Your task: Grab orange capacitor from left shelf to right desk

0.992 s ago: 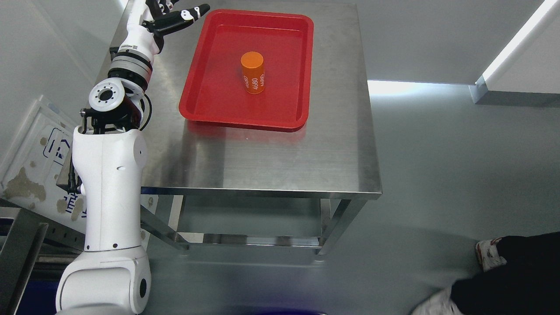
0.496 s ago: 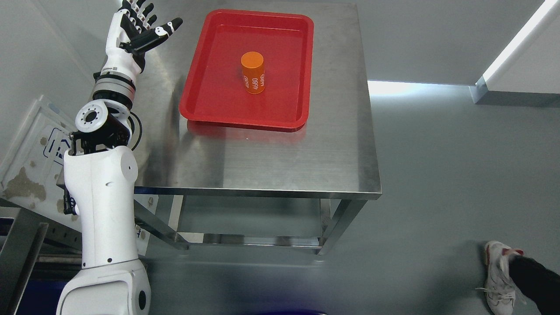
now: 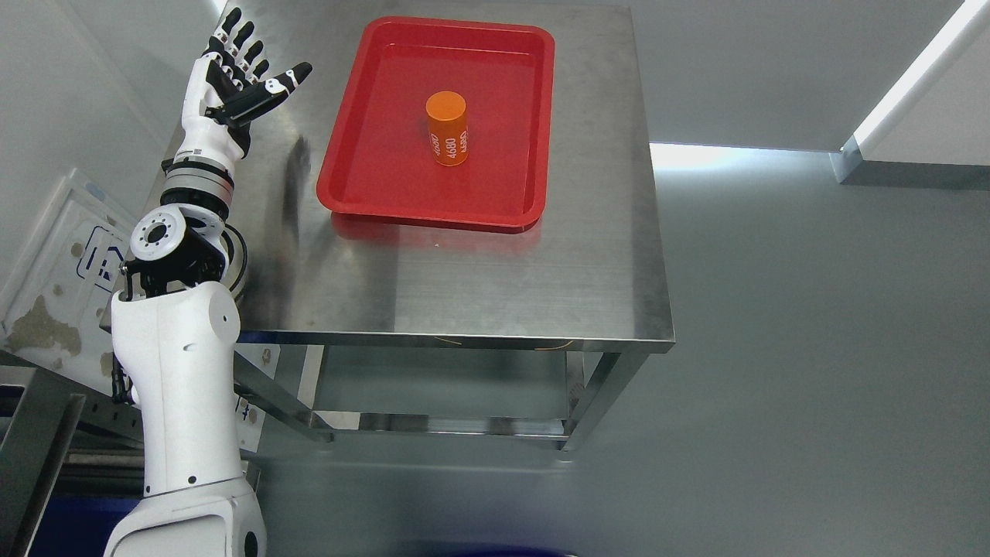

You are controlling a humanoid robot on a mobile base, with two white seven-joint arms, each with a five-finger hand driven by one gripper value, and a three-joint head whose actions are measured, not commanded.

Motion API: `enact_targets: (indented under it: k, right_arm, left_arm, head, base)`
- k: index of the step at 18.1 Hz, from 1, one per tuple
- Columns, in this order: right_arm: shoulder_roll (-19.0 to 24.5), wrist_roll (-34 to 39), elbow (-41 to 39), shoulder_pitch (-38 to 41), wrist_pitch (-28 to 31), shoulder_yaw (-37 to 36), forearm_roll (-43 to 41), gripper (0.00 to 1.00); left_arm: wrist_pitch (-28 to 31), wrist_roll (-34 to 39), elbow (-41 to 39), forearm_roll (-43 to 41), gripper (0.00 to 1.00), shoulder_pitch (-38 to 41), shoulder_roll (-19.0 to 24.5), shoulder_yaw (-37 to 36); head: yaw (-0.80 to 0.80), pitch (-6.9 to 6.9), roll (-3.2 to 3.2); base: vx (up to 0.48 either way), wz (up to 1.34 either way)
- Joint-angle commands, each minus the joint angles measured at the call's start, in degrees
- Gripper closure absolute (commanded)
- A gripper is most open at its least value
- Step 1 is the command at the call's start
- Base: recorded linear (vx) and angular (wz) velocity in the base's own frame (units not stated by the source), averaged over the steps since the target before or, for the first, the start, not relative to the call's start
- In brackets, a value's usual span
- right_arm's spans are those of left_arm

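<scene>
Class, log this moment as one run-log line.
left hand: open, empty, left of red tray | orange capacitor: upright in tray | steel table

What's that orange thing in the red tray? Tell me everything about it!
The orange capacitor is a smooth, matte cylinder with a flat round top and white "4680" printed sideways on its side. It stands upright near the middle of the red tray on the steel table. Only the tray touches it.
</scene>
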Motion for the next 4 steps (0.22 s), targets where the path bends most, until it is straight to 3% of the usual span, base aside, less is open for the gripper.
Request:
enact_targets:
  k: [1, 4]
  right_arm:
    - [-1.0, 0.0, -1.0, 1.1, 0.0, -0.7, 0.3, 0.0]
    - [-1.0, 0.0, -1.0, 1.1, 0.0, -0.7, 0.3, 0.0]
  left_arm:
    - [0.0, -0.1, -1.0, 0.1, 0.0, 0.5, 1.0, 1.2]
    - [0.0, -0.1, -1.4, 0.1, 0.0, 0.5, 1.0, 1.2]
  head:
    - [0.0, 0.0, 0.0]
    - [0.0, 0.0, 0.0]
  base:
    - [0.0, 0.0]
    - [0.0, 0.0]
